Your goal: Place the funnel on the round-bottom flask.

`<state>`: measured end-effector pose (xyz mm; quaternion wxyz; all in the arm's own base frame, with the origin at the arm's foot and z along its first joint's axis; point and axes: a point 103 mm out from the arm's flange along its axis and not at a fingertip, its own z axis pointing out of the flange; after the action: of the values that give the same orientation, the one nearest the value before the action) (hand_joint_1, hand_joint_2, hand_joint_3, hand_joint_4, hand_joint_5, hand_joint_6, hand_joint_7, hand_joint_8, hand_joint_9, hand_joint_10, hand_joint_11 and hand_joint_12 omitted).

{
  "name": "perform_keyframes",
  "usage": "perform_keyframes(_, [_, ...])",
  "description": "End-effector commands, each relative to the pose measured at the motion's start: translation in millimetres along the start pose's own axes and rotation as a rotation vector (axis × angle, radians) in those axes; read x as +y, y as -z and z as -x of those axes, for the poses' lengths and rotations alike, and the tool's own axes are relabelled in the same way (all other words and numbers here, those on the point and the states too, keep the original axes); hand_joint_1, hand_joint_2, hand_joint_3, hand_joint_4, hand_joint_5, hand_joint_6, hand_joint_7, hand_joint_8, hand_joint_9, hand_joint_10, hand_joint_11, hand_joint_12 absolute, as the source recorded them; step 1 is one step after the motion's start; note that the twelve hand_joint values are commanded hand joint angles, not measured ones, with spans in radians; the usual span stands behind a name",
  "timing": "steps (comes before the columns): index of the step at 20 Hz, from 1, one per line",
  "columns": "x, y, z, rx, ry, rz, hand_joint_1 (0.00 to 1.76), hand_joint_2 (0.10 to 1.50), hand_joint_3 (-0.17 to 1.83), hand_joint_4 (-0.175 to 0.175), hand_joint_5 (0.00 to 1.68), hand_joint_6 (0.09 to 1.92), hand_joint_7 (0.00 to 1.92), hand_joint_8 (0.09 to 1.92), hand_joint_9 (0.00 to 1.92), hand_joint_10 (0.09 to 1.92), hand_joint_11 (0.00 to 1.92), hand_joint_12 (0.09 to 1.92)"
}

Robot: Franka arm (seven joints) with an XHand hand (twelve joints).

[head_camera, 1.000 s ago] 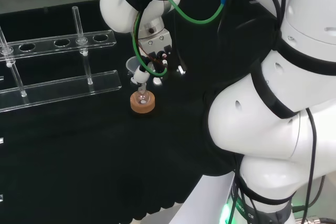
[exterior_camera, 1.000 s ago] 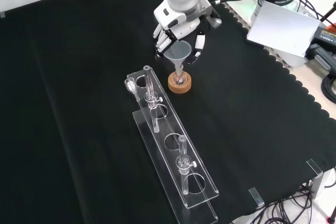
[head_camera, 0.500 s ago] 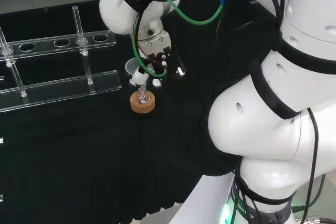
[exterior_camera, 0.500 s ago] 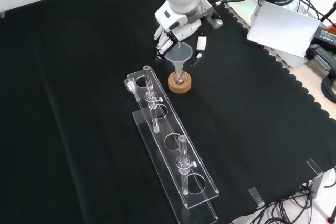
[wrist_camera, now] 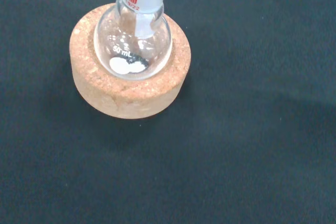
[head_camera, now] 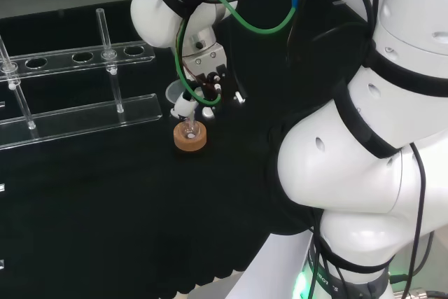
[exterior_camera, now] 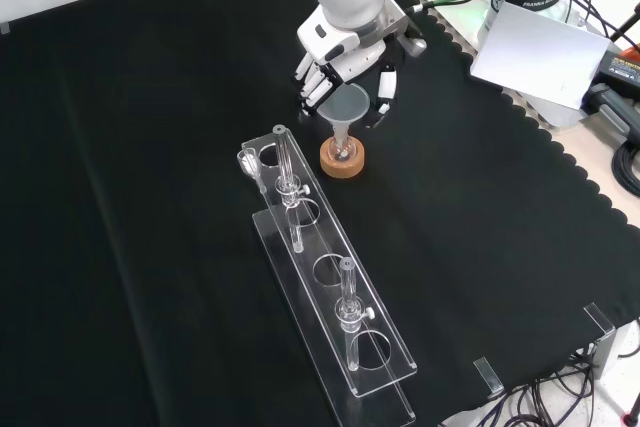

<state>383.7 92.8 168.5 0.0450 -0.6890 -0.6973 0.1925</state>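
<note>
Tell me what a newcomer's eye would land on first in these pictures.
First, the black and white hand near the top of the front view, its fingers spread around a translucent grey funnel. The funnel's stem stands in the neck of a small clear glass round-bottom flask, seated in a tan cork ring stand. In front of them lies a long clear plastic tube rack.

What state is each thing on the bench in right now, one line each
Funnel: upright, stem down in the flask's neck.
Round-bottom flask: upright, seated in its stand.
Cork ring: flat on the cloth, under the flask.
Hand: fingers relaxed around the funnel's rim, open.
Test tube rack: flat on the cloth, tubes standing in it.
</note>
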Motion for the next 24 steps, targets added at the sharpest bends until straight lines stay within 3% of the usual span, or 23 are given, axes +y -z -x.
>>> perform_keyframes(1, [-1,0,-1,0.003,-0.001,0.006,0.62,0.66,0.50,-0.069,0.35,0.40,0.40,0.80,0.77,0.61,0.54,1.29])
perform_keyframes(4, [-3,0,1,0.019,0.005,0.013,0.60,0.66,0.47,-0.069,0.35,0.32,0.34,0.81,0.71,0.64,0.48,1.33])
perform_keyframes(8, [-6,4,3,0.039,0.009,0.027,0.53,0.67,0.39,-0.061,0.27,0.16,0.09,0.76,0.38,0.72,0.30,1.43])
perform_keyframes(11, [-8,8,4,0.051,0.015,0.043,0.49,0.67,0.33,-0.059,0.23,0.09,0.01,0.72,0.27,0.79,0.26,1.46])
perform_keyframes(13, [-10,12,6,0.066,0.020,0.060,0.46,0.67,0.31,-0.060,0.21,0.09,0.00,0.69,0.24,0.80,0.25,1.46])
perform_keyframes(16, [-16,20,10,0.091,0.044,0.140,0.41,0.67,0.26,-0.059,0.20,0.09,0.00,0.66,0.22,0.82,0.24,1.47])
perform_keyframes(24, [-31,42,23,0.144,0.076,0.234,0.34,0.67,0.21,-0.062,0.21,0.09,0.03,0.73,0.27,0.82,0.26,1.48])
